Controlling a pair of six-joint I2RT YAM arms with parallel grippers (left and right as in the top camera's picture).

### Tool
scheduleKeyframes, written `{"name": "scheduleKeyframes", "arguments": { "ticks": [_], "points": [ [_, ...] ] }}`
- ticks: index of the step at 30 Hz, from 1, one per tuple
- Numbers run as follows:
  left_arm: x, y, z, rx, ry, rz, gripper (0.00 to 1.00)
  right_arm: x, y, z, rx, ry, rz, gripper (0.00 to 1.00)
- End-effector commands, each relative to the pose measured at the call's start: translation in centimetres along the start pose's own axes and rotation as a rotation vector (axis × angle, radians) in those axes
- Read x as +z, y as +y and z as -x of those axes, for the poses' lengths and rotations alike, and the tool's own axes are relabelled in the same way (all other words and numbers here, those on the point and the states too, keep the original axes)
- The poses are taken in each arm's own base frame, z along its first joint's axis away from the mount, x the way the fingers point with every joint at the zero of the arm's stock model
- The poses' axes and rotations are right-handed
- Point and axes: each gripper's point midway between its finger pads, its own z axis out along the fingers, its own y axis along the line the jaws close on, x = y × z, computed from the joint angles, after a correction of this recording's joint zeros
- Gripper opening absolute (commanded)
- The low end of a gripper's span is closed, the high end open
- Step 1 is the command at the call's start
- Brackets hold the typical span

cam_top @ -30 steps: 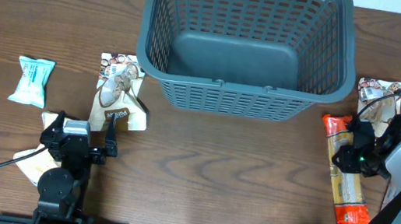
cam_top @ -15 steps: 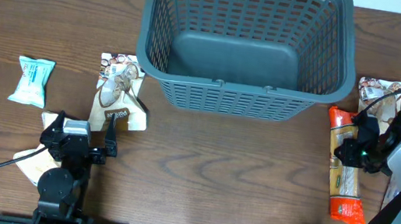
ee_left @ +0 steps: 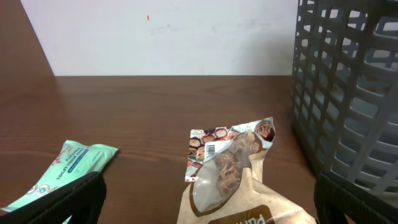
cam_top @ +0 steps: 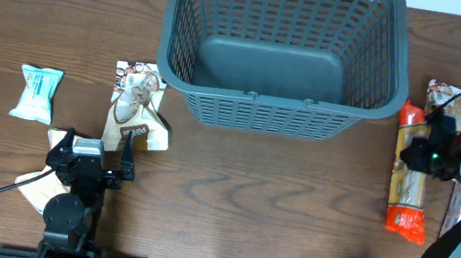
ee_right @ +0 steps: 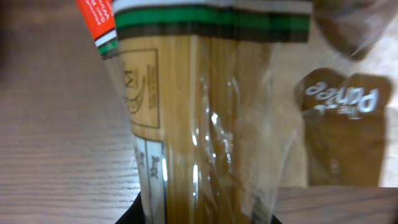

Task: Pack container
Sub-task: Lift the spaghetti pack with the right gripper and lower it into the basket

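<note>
— Container (cam_top: pixel 282 50) top centre overhead; right gripper (cam_top: pixel 430 157), far right, clamped tight on the spaghetti packet (cam_top: pixel 409 177).
— Left wrist: left gripper (ee_left: pixel 208 202) gapes wide, empty. Right wrist: spaghetti packet fills the frame. I'd lift it level, high enough to clear the container.

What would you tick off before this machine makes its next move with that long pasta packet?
1. Right gripper shut on the spaghetti packet: ok.
2. Room in the dark grey basket: ok, nothing lies in it.
3. Packet lifted off the table: cannot tell.
4. Packet high enough to pass over the basket's rim: cannot tell.
5. Brown snack pouch beside the grip not caught along with it: cannot tell.
6. Left gripper out of the way: ok, open, at the opposite side of the table.
</note>
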Motion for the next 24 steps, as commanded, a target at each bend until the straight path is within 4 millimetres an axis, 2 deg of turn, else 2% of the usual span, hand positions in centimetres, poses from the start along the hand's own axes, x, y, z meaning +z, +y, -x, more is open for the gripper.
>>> {"name": "scheduleKeyframes", "arguments": {
  "ticks": [1,6,12,19,24],
  "points": [
    [0.1,0.4,-1.9,0.021,0.055,0.028,0.99,-2.4,0.6,3.2,0.006,-0.083,0.011,0.01],
    [0.1,0.4,-1.9,0.021,0.055,0.027,0.99,-4.6,0.9,5.4,-0.009,-0.129,0.001,0.01],
    [0.1,0.4,-1.9,0.020,0.055,0.027,0.99,-8.3,1.2,8.3,-0.001,-0.242,-0.009,0.01],
    [0.1,0.4,-1.9,0.013,0.055,0.027,0.99,-15.8,2.5,11.9,-0.046,-0.456,-0.033,0.01],
    [0.2,0.3,-1.9,0.013,0.055,0.023,0.99,-22.2,4.5,13.2,-0.129,-0.610,-0.071,0.01]
  ]
}}
